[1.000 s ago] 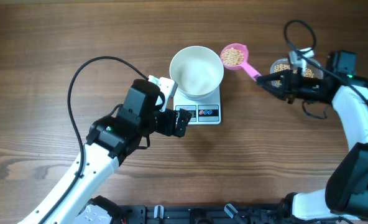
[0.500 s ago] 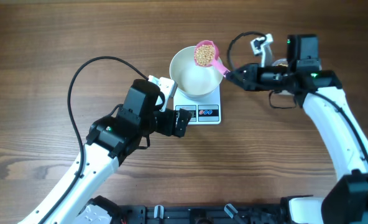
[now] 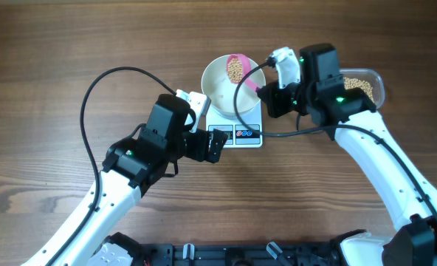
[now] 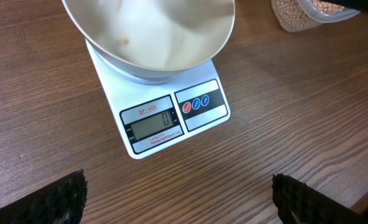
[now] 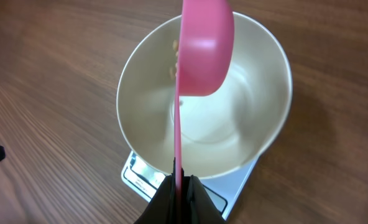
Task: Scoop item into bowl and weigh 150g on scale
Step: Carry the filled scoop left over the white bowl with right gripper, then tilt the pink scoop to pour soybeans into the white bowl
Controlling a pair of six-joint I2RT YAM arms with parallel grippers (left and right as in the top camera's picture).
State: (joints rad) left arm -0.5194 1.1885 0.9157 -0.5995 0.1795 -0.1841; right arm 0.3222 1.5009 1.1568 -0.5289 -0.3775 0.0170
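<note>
Plainly, "SF-400" on the scale [image 4: 168, 116].

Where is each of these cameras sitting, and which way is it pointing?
Overhead: fixed above the table, looking straight down; shows the left gripper open, the right gripper shut on the pink scoop.
Left wrist: low over the table, facing the scale front and the bowl on it; its own two fingertips at the bottom corners.
Right wrist: above the bowl, looking along the scoop's handle; its fingers pinch that handle.
Shared: both wrist views see the bowl on the scale.
</note>
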